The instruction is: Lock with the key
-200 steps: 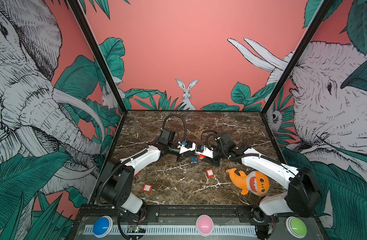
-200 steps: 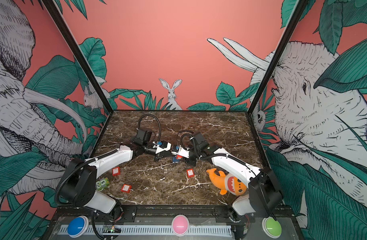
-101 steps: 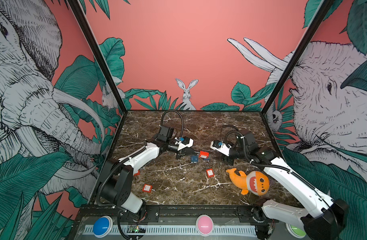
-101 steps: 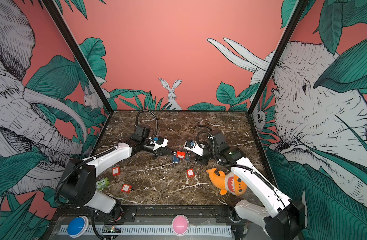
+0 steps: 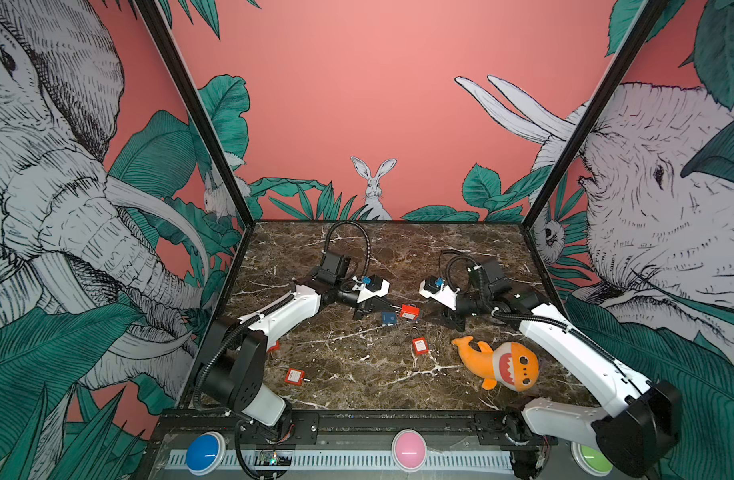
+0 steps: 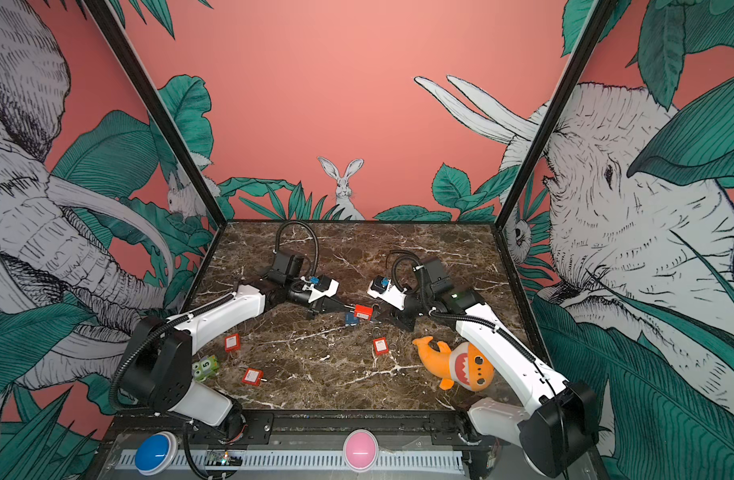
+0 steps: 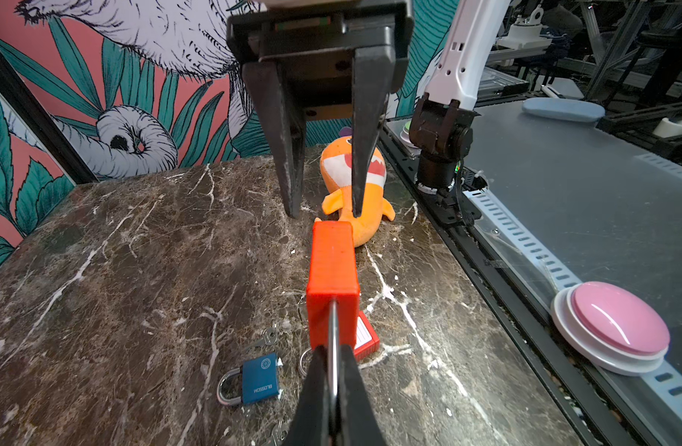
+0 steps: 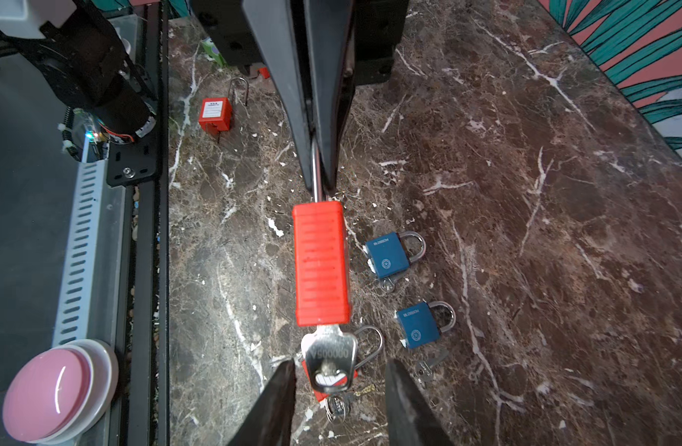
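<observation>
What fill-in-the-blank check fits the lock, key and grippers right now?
1. The left gripper is shut on the shackle of a padlock whose body is ___.
2. The right gripper stands ___, its jaws on either side of the key.
3. In the right wrist view, the blue padlocks lying on the table number ___.
Missing words: red; open; two.

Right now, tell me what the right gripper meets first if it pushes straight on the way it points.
Probably the silver key head, sitting between the right gripper's open fingertips and sticking out of the red plastic padlock that the left gripper holds by its shackle. Gap unclear.
</observation>
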Tool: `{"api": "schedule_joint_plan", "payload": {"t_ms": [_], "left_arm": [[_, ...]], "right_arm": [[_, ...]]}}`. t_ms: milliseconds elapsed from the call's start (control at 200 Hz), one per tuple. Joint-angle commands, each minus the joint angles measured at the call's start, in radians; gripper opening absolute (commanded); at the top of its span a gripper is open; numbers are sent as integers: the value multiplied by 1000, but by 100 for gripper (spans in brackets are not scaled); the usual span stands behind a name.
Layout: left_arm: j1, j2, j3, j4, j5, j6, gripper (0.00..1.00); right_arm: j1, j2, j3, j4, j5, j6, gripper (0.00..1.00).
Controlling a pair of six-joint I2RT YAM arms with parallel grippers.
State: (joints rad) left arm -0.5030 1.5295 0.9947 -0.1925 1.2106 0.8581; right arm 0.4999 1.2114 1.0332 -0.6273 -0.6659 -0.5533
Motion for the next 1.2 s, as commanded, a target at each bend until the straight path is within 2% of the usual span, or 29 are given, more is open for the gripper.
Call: {"api": "schedule_joint_plan", "payload": {"t_ms": [0, 110, 230, 530, 860, 1196], "left_arm": [[-6, -23, 21, -4, 8, 21, 0], [-6, -25, 20, -1, 6, 21, 0], [-6, -31, 12, 13, 7, 15, 0], [-6, -32, 3, 53, 3, -10, 0], [-6, -40, -3, 42, -23, 6, 0], [-7, -38, -4, 42, -21, 12, 0]], "right_arm": [[-3, 17, 28, -14, -65, 15, 36], [-4, 39, 39, -26, 10, 7, 29], [-4, 45, 51, -31, 43, 0, 31], [-3, 142, 108, -95, -16, -7, 32], [-3, 153, 113, -132, -130, 15, 34], [-3, 135, 106, -141, -57, -7, 29]]}}
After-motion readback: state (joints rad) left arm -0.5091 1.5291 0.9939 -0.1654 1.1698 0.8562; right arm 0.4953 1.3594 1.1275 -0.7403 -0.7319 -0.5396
